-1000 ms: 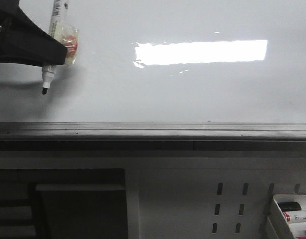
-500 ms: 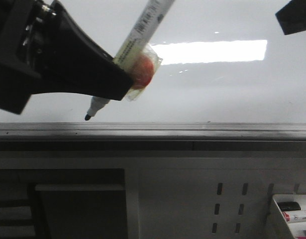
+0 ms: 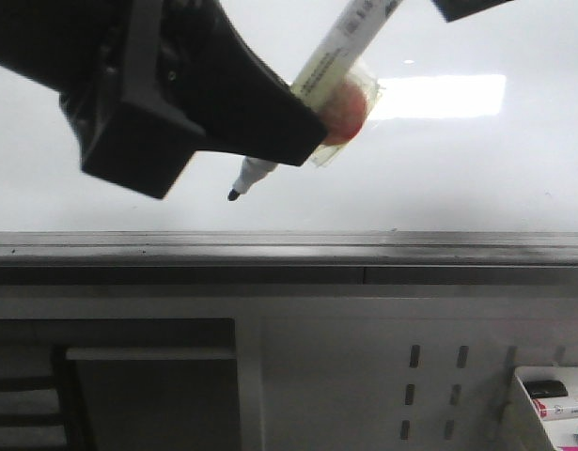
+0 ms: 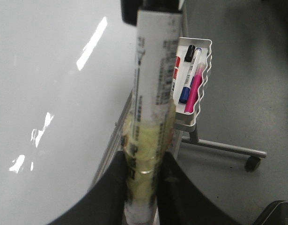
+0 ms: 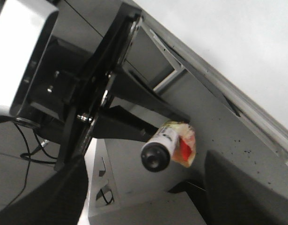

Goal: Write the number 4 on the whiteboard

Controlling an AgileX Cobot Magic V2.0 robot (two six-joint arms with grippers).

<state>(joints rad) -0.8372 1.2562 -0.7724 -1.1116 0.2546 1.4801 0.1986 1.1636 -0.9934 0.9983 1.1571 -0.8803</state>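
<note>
A: Where does the left end effector (image 3: 303,141) sit?

B: In the front view it fills the upper left, reaching toward 3 o'clock. Its fingers are clamped on a marker (image 3: 317,80), which slants from 1 o'clock down to 7 o'clock, black tip (image 3: 233,194) lowest.

A: Anything on the marker?

B: A wad of yellowish tape with a red patch (image 3: 343,115) is wrapped round the barrel right at the fingers. The left wrist view shows the same barrel (image 4: 151,108) pinched between the two dark fingers (image 4: 179,187).

A: And the whiteboard?

B: The whiteboard (image 3: 458,178) spreads behind the marker, glossy, with a bright rectangular glare (image 3: 444,96) at about 2 o'clock of the tip. A grey rail (image 3: 364,246) runs along its lower edge. No stroke of the number 4 shows on it. Whether the tip touches the surface cannot be told.

A: The right end effector?

B: Only a dark corner (image 3: 467,7) shows at the top of the front view; its opening cannot be judged.

A: Anything else?

B: A white tray (image 4: 200,79) of spare markers hangs beside the board, at 4 o'clock in the front view.
</note>
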